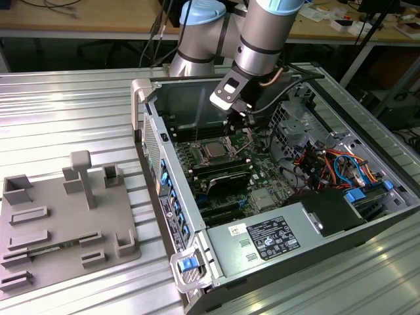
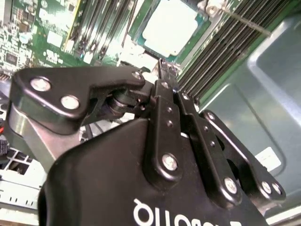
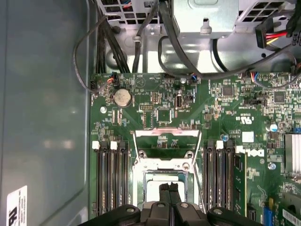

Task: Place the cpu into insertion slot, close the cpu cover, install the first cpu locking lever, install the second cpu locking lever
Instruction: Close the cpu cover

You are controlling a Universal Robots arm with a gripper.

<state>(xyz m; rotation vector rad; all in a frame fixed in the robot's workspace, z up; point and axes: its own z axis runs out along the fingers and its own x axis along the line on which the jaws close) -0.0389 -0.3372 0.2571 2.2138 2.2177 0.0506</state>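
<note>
Fingers [image 3: 163,192] together — wrist angled down, just over the cpu [image 3: 153,187].

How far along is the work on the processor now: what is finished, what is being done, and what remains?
Done: the cpu lies in the insertion slot, silver face up. In hand: the gripper, fingers shut and seemingly holding nothing, is right above the chip. Left: the cpu cover looks raised on its hinge, not closed, so both locking levers seem not yet latched.
</note>
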